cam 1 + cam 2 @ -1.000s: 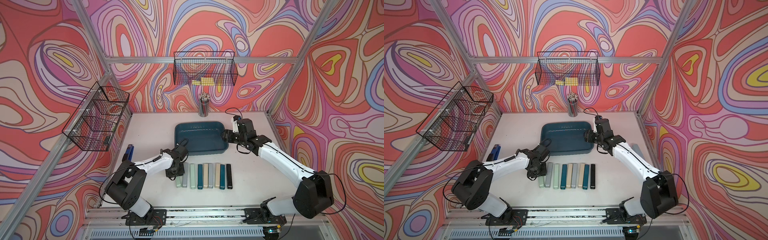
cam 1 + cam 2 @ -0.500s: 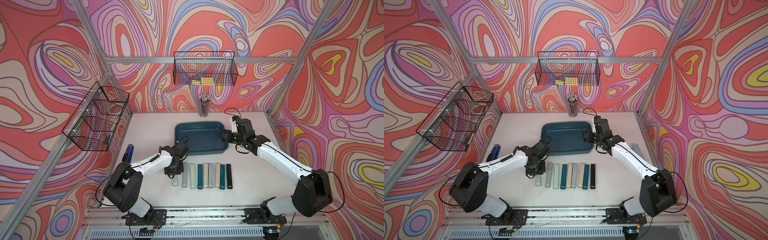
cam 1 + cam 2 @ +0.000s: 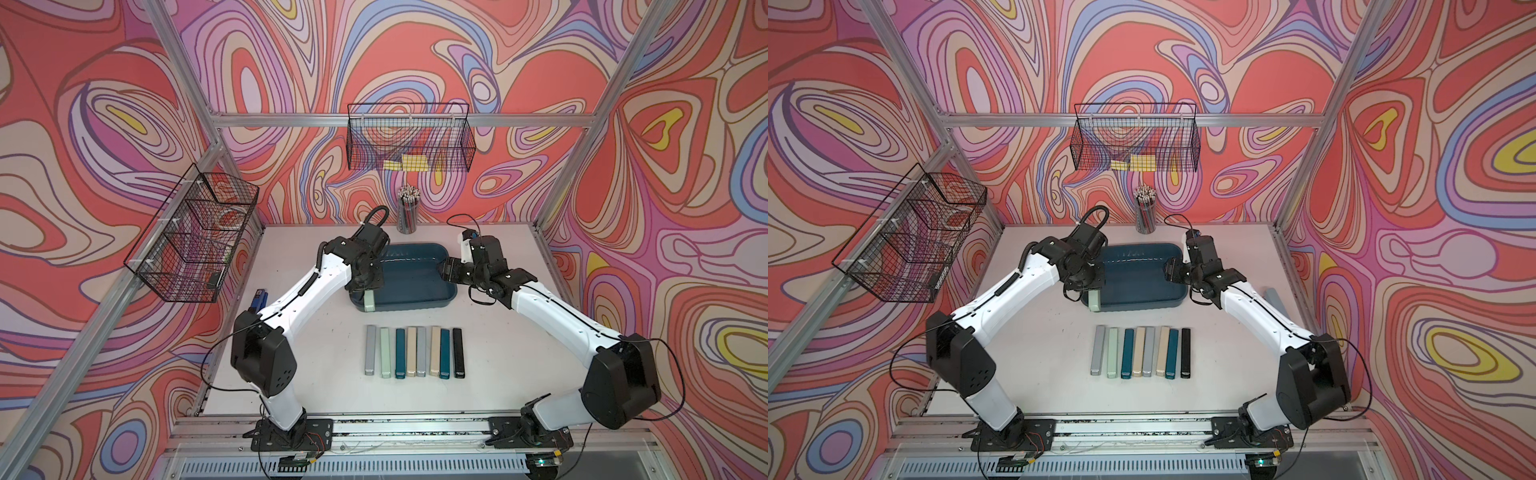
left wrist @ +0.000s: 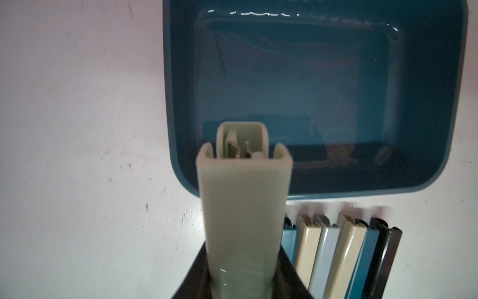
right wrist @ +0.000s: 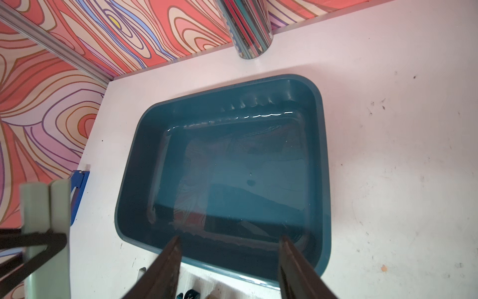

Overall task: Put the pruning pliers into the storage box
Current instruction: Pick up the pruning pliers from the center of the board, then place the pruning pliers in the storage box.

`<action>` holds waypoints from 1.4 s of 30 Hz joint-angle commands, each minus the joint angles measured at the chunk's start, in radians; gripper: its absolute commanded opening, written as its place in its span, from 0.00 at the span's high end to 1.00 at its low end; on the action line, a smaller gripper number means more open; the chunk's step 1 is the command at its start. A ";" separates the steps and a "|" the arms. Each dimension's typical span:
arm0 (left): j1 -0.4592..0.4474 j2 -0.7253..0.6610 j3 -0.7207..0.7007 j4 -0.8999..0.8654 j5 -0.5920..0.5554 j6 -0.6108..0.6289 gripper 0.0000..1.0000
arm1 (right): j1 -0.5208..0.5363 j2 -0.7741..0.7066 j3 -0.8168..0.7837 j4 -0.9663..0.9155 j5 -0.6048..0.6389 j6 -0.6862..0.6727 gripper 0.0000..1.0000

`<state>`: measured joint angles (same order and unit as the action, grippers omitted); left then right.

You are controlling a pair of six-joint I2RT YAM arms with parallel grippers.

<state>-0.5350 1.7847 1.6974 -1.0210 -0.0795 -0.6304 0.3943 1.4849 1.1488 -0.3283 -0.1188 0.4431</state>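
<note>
Left claw (image 3: 367, 291) tight around pale green pruning pliers (image 3: 368, 303) over near rim of storage box (image 3: 415, 306); right claw (image 5: 230, 238) agape

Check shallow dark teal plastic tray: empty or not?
Empty: dark teal tray shows a bare floor in both wrist views; pale green bar-shaped case hangs in the left hand over its corner.

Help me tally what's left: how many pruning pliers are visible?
9. Eight pliers lie in a row on the table; the pale green one hangs in the left pincer over the storage box's corner.
</note>
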 commanded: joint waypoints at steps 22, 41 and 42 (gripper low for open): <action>0.134 0.563 0.439 -0.076 0.036 0.196 0.81 | 0.008 0.268 0.015 0.053 -0.037 -0.011 0.44; 0.135 0.597 0.370 -0.025 -0.019 0.213 0.79 | 0.081 0.258 -0.086 0.029 -0.035 0.130 0.47; 0.136 0.600 0.370 -0.023 -0.019 0.213 0.78 | 0.083 0.255 -0.086 0.024 -0.035 0.136 0.47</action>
<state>-0.4000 2.3661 2.0727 -1.0435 -0.0715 -0.4309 0.4644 1.7508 1.0859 -0.2741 -0.1650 0.5423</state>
